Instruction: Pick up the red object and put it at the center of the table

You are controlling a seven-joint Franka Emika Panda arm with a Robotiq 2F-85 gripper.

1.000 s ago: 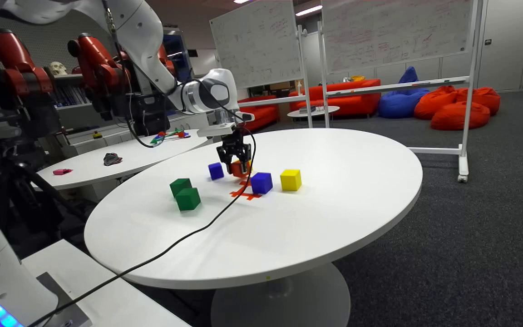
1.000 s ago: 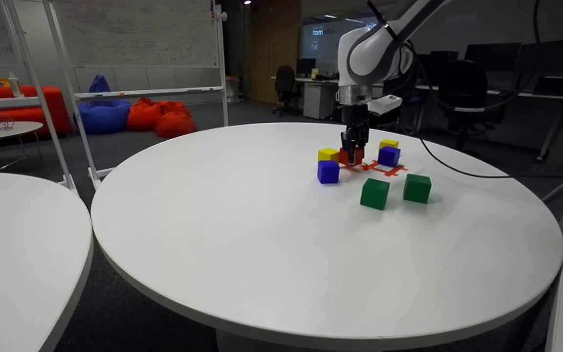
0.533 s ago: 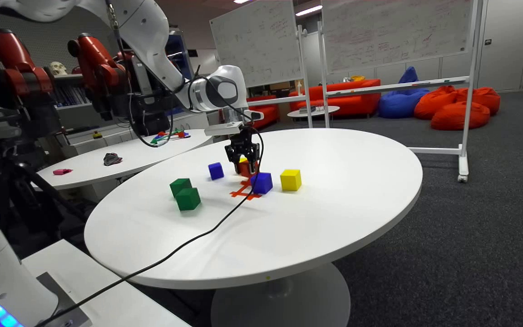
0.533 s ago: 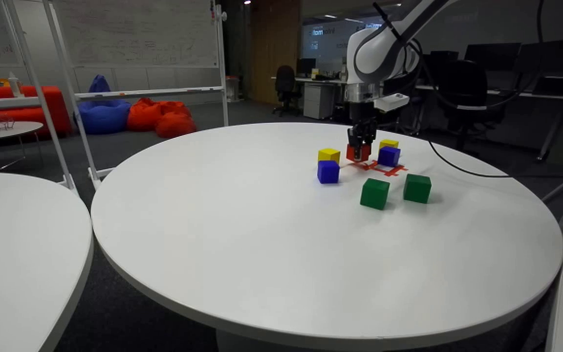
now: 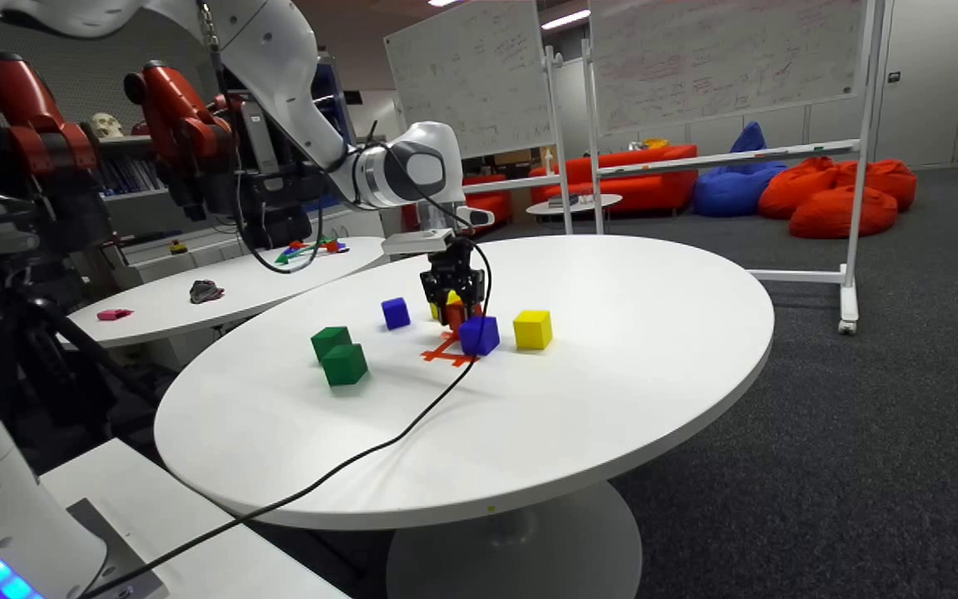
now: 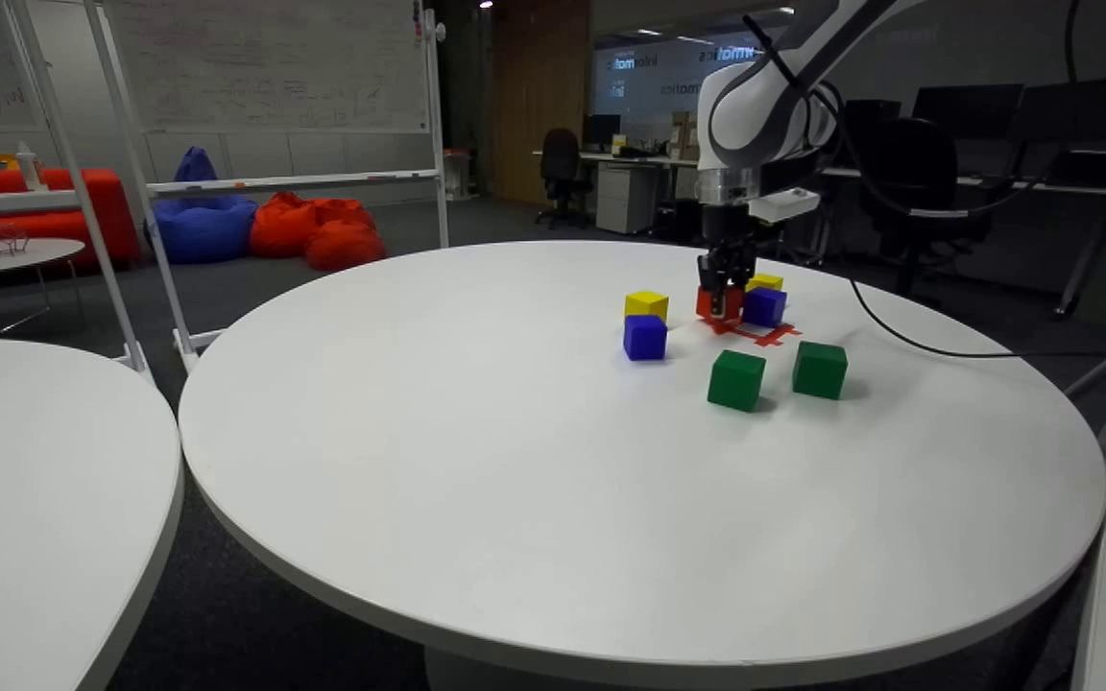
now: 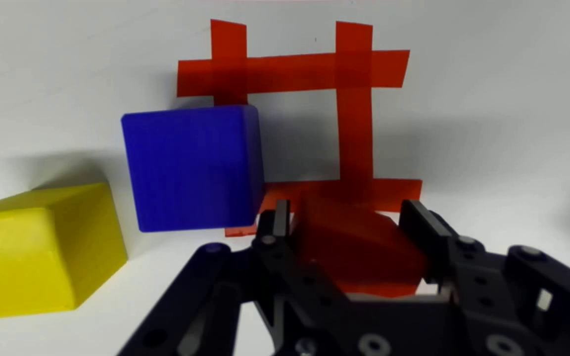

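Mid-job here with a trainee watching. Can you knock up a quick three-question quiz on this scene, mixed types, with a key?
1. Multiple choice: in the wrist view, what colour is the block held in the gripper?
A. Green
B. Red
C. Yellow

2. True or false: in the wrist view, the blue cube hides part of the red tape.

3. Count: how many green cubes stand on the round table under the gripper, as seen in both exterior views?

Key:
1. B, red.
2. True; one strip runs out of sight behind it.
3. Two.
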